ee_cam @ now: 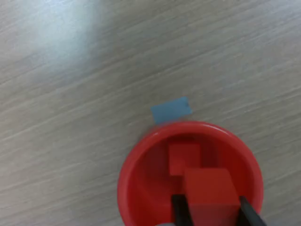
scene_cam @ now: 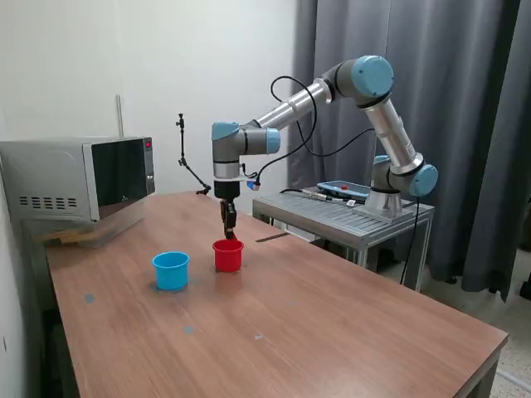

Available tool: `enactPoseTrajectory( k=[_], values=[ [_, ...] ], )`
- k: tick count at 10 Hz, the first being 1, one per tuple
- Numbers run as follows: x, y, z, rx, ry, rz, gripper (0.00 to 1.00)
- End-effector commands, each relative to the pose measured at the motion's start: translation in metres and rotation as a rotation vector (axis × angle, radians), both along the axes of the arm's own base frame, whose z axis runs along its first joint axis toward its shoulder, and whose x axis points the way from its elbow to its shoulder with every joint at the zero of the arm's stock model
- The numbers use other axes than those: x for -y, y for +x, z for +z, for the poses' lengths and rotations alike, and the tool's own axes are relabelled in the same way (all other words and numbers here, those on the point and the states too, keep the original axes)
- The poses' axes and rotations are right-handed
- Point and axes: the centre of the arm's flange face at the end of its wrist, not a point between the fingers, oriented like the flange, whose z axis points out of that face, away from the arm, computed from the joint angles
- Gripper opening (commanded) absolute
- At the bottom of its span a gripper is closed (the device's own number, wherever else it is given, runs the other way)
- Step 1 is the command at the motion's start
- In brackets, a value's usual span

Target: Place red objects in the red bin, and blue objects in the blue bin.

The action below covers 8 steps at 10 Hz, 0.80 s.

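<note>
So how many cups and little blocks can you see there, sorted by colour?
Red cups: 1
Light-blue cups: 1
Red cubes: 2, one in the red cup, one in the gripper
Blue cubes: 0 visible
Total: 4

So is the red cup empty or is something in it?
Not empty. In the wrist view, one red cube lies inside the red cup, and the gripper holds another cube above it.

Even, soft indoor light, faint shadows – the wrist view is blurred, with pale glare on the table (ee_cam: 70, 28).
</note>
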Motion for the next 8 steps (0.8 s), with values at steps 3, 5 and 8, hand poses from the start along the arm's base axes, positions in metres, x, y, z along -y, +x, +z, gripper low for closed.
enactPoseTrajectory(
  k=[3,5,8],
  values=[
    [-0.0008,0.0000,-0.0005,0.001,0.000,-0.003,1.00],
    [-0.0014,-0.0016,0.0020,-0.004,0.001,-0.003,1.00],
    [0.0042,0.0072,0.0026,0.078,-0.033,0.062,1.00]
  ],
)
